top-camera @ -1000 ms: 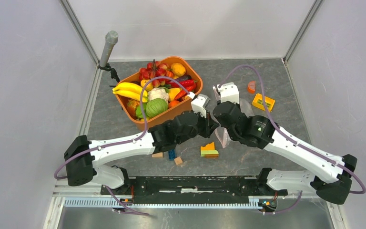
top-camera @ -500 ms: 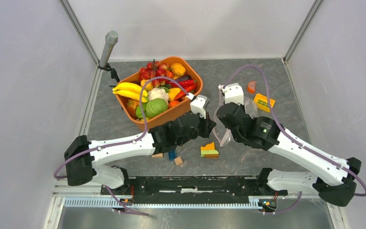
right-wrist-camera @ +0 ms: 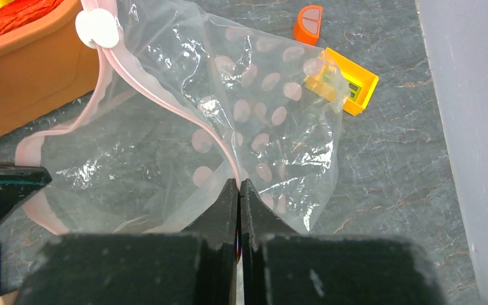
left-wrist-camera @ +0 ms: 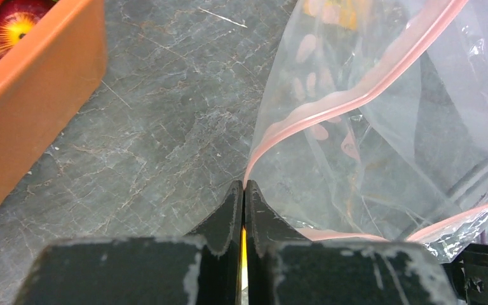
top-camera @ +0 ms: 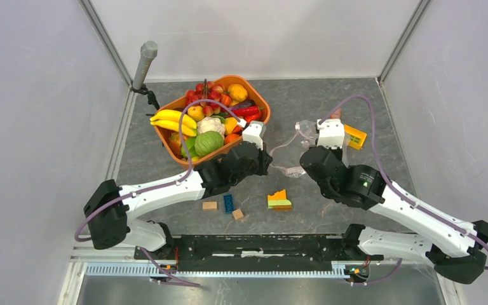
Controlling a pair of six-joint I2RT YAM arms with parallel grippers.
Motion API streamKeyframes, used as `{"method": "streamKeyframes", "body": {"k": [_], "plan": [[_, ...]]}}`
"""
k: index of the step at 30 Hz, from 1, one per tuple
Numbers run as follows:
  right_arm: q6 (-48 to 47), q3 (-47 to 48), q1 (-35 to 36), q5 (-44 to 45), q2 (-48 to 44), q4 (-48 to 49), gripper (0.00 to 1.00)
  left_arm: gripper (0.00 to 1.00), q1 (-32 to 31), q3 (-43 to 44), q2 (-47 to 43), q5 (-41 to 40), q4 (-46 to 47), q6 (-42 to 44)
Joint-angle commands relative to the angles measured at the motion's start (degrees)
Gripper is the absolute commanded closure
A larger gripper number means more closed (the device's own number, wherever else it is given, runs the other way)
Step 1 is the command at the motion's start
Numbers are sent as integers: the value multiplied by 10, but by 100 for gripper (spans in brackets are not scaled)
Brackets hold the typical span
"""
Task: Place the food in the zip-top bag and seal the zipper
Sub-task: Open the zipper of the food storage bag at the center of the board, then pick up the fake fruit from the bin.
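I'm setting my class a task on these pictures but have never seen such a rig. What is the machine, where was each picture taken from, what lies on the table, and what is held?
The machine is two robot arms bolted at the near edge of a table, each ending in a two-finger gripper. The wide picture comes from a fixed camera above and behind them. The other two come from cameras on the wrists, looking past each arm's own fingers. On the table stand an orange tub of toy food, such as bananas and a cabbage, and some building blocks. Between the arms is a clear zip-top bag. The left gripper and the right gripper are each shut on its pink zipper, so the mouth looks open. No food is in the bag yet.
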Motion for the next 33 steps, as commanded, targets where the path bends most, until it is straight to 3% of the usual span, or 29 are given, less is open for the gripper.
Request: {"method": "streamKeyframes", "body": {"k": [1,2,4,7,10,11,21,28,33], "plan": [[6,-14,1,47,-7,46,100,98,8,33,26,28,-14,-3],[-7,-22,1,38,-9,72,100,97,9,33,28,40,-5,-1],[-17,-32,0,26,-9,105,100,83,8,31,25,62,15,4],[-22,-46,-4,24,-6,135,100,72,9,37,17,71,16,16],[-38,-65,-23,-14,-7,179,100,51,9,41,-1,72,11,27],[-42,-74,-30,-27,-8,192,100,51,9,39,-9,73,9,31],[-61,-128,-96,-155,-11,286,100,2,17,15,-126,28,-55,81],[-75,-130,-102,-187,-9,298,100,0,137,61,-189,47,-139,150],[-74,-133,-102,-203,-15,303,100,0,247,109,-156,78,-142,190]]}}
